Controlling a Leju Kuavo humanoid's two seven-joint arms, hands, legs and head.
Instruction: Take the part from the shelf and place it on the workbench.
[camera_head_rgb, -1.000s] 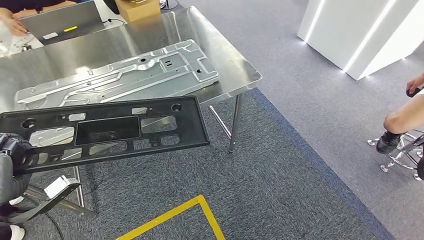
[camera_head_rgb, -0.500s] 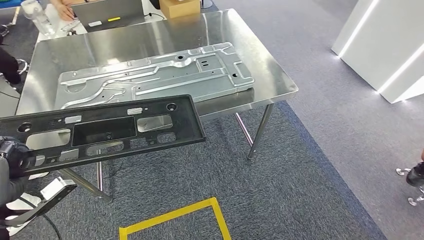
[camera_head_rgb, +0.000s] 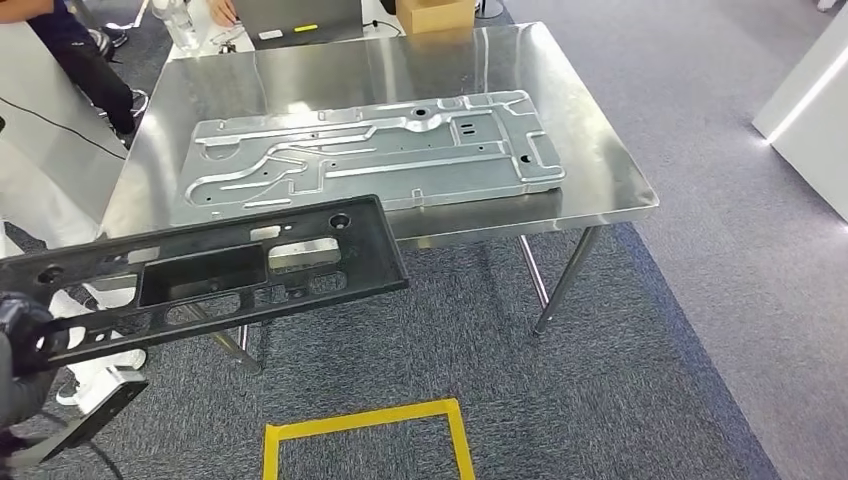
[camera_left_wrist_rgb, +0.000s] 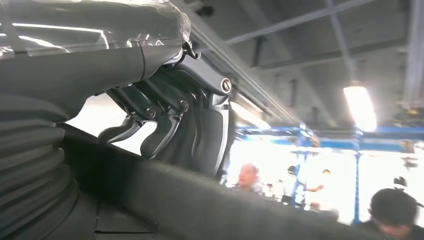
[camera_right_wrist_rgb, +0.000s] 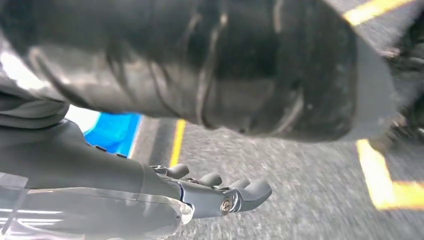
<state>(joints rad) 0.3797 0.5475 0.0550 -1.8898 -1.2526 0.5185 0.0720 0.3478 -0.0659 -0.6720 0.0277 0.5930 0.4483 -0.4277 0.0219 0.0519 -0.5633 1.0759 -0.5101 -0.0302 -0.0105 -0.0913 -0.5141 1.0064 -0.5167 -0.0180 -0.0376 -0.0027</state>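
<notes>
One hand, the left hand (camera_head_rgb: 25, 335), grips the black part (camera_head_rgb: 215, 265) by its nine o'clock end; the right hand (camera_right_wrist_rgb: 220, 195) hangs open, empty. Carrying step, I judge: next, lower the part onto the workbench (camera_head_rgb: 600, 170) toward twelve o'clock, beside the metal panel (camera_head_rgb: 370, 150).

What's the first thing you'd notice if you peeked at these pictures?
The long black plastic frame full of cut-out holes, which the robot's left hand holds by one end, hanging in the air in front of the table. Behind it, a big silver stamped metal sheet lies flat on the shiny steel workbench. On the grey carpet below, yellow tape marks out a square.
</notes>
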